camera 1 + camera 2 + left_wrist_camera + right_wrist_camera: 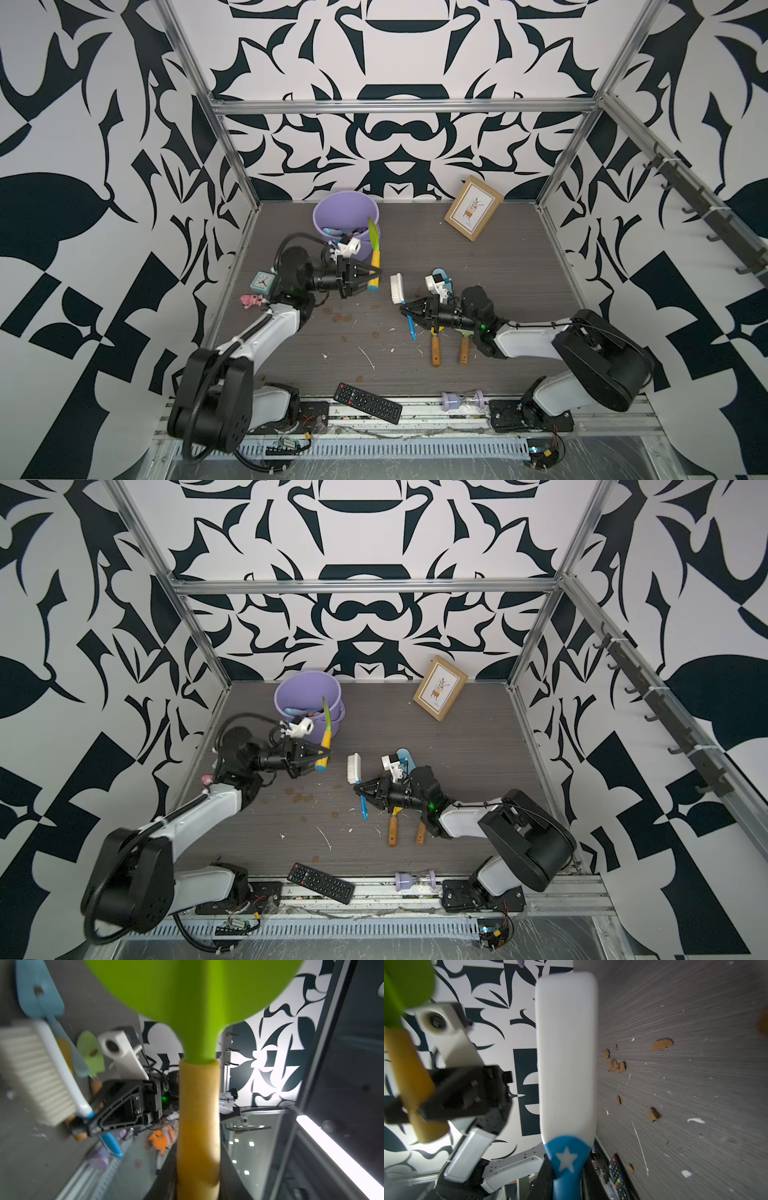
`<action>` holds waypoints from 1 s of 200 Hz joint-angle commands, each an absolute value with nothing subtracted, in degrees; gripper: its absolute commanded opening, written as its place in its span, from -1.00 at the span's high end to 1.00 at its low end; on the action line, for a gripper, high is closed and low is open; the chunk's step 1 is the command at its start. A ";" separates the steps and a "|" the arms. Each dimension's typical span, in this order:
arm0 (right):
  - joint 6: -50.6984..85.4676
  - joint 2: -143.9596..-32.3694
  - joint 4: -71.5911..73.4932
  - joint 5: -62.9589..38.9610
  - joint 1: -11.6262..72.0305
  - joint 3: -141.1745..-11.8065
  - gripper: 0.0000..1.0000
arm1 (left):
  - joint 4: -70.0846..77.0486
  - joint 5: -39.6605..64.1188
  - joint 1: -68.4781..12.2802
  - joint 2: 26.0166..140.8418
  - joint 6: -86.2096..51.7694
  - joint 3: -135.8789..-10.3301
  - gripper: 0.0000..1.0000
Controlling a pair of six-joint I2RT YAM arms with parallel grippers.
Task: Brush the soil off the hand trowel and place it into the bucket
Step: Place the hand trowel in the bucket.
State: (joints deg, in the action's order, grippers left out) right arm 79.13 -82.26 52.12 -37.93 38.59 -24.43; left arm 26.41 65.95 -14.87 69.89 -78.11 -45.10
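In both top views the hand trowel (374, 245) (327, 729) stands nearly upright in the air, its pointed lime-green blade toward 12 o'clock and its yellow handle toward 6. The left gripper (376, 274) is clamped on the handle's lower half. The blade's tip overlaps the lilac bucket (328, 203), which sits at 11 o'clock from the middle of the table (498, 270). At 3 o'clock of the trowel, near but apart, the right gripper (404, 308) is closed on the blue handle of a white brush (397, 287), bristles toward 9 o'clock. Brown crumbs of soil (341, 318) lie on the table at 7 o'clock of the left gripper. In the left wrist view the green blade broadens from a narrow neck socketed in the yellow handle, its green face smooth, with black fingers (232, 1178) pressed on both sides. The right wrist view shows the brush's white back, 1 white star on its blue neck, and soil scattered on the table beyond.
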 commanded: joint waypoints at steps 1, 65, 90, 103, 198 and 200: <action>65.83 -75.24 32.45 -37.45 38.33 -30.80 1.00 | -46.07 49.64 -14.64 68.90 -26.64 -70.36 1.00; 55.96 -68.49 18.08 -36.26 36.87 -35.73 1.00 | -71.91 34.77 -11.69 92.45 -10.69 -97.22 1.00; 55.36 -66.32 17.17 -35.86 36.30 -34.86 1.00 | -75.30 30.78 -11.51 98.34 -9.59 -104.11 1.00; 55.23 -65.43 17.14 -36.01 35.96 -34.38 1.00 | -75.02 30.50 -11.52 100.49 -9.71 -105.66 1.00; 53.98 -62.93 15.88 -37.10 34.18 -33.27 1.00 | -79.90 21.04 -11.17 112.61 -9.10 -117.00 1.00; 53.97 -62.89 15.90 -37.09 34.12 -33.28 1.00 | -79.76 20.97 -11.16 112.70 -9.20 -117.10 1.00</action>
State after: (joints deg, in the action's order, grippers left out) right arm 56.05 -65.14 14.79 -36.45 34.57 -33.26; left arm -74.87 23.90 -11.62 110.89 -10.83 -114.85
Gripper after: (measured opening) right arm 0.212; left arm 0.271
